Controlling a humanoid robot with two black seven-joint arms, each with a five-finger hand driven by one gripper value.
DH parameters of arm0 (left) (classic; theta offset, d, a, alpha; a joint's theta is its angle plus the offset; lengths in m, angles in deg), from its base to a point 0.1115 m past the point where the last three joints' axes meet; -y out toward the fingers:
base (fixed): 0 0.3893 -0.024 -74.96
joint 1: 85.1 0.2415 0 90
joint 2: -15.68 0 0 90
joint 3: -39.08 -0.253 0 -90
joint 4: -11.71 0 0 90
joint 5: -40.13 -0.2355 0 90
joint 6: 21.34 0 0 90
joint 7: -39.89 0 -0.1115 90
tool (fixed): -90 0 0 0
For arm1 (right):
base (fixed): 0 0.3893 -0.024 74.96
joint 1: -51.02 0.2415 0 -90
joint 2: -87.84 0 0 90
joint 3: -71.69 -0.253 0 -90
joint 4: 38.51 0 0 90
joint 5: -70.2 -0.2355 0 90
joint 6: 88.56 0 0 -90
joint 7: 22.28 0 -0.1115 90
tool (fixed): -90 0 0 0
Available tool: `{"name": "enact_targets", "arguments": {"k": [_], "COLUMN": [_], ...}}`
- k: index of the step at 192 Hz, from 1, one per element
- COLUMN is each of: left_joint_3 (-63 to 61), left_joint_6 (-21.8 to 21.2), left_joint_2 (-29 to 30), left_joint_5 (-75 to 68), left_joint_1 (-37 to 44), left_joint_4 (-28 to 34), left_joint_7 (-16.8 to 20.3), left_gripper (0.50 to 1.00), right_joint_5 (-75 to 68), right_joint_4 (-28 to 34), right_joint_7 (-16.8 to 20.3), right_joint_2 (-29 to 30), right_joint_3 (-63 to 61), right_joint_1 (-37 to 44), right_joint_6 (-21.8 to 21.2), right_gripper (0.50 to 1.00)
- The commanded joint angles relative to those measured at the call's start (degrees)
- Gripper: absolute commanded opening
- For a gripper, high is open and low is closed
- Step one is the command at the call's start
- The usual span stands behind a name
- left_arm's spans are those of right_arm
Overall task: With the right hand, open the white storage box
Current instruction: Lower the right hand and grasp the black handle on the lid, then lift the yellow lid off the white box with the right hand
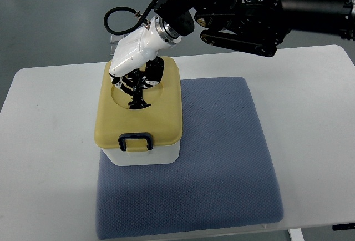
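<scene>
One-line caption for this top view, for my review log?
Right robot hand reaches into the recess of the yellow lid on the white storage box, standing on a blue mat.

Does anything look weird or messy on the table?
Nothing is spilled or broken. The white storage box sits a bit crooked at the blue mat's left edge, poking slightly off it. Its yellow lid is on, and the right hand reaches into the dip on top.

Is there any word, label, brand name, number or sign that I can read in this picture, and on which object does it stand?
None can be read. The storage box, its yellow lid, the black latch, the grey mat, the white table and the right hand show no legible print.
</scene>
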Motion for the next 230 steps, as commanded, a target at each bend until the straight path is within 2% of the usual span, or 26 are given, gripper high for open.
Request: {"name": "enact_targets", "arguments": {"k": [1,59,126,175,230], "left_joint_3": [0.0,0.0,0.0,0.0,0.0], "left_joint_6": [-0.1,0.0,0.0,-0.1,-0.1], "left_joint_2": [0.0,0.0,0.0,0.0,0.0], "left_joint_5": [-0.1,-0.1,0.0,0.0,0.0], "left_joint_1": [0.0,0.0,0.0,0.0,0.0], "left_joint_4": [0.0,0.0,0.0,0.0,0.0], "left_joint_7": [0.0,0.0,0.0,0.0,0.0], "left_gripper": [1.000,1.000,1.000,1.000,1.000], "right_joint_5": [0.1,0.1,0.1,0.1,1.7], "right_joint_4": [0.1,0.0,0.0,0.6,4.1], "right_joint_7": [0.0,0.0,0.0,0.0,0.0], "right_joint_2": [0.0,0.0,-1.5,-5.1,-14.9], "right_joint_3": [0.0,-0.4,-2.6,-4.4,-4.7], "right_joint_1": [-0.3,-0.5,1.2,1.5,1.1], "right_joint_6": [0.1,5.4,6.5,6.6,6.5], "right_gripper": [0.500,0.500,0.500,0.500,0.500]}}
